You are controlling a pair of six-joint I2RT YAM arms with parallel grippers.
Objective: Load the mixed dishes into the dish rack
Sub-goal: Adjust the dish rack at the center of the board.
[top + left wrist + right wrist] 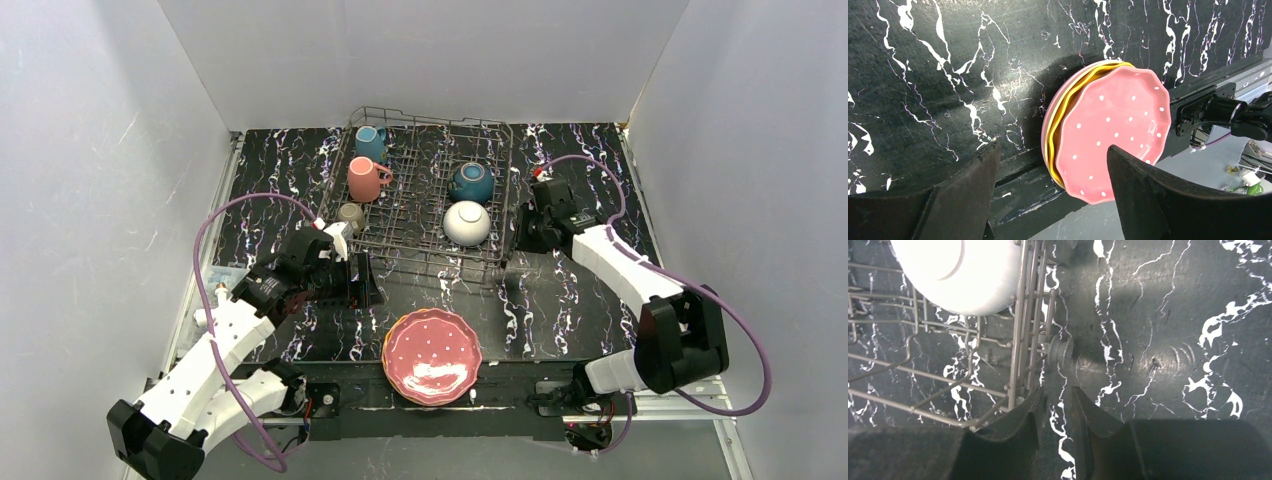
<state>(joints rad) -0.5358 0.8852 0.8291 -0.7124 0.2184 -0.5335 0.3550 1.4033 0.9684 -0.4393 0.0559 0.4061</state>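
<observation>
The grey wire dish rack [430, 245] stands at the back middle of the table. In it are a teal mug [370, 141], a pink mug [365, 180], an olive-grey mug [350, 216], a dark-blue bowl [471, 182] and a white bowl [467, 223]. A stack of scalloped plates [431, 355], pink dotted one [1113, 135] on top and an orange one [1060, 125] under it, lies at the front edge. My left gripper [362, 282] hangs open left of and above the stack. My right gripper [515, 240] sits just outside the rack's right wall [1020, 340], jaws narrowly apart, holding nothing.
The plate stack overhangs the table's front edge above the arm bases. Grey walls close in the table on three sides. A small wheel [1060, 352] on the rack's side lies just ahead of my right fingertips. The white bowl [958, 270] rests upside down inside the rack wall.
</observation>
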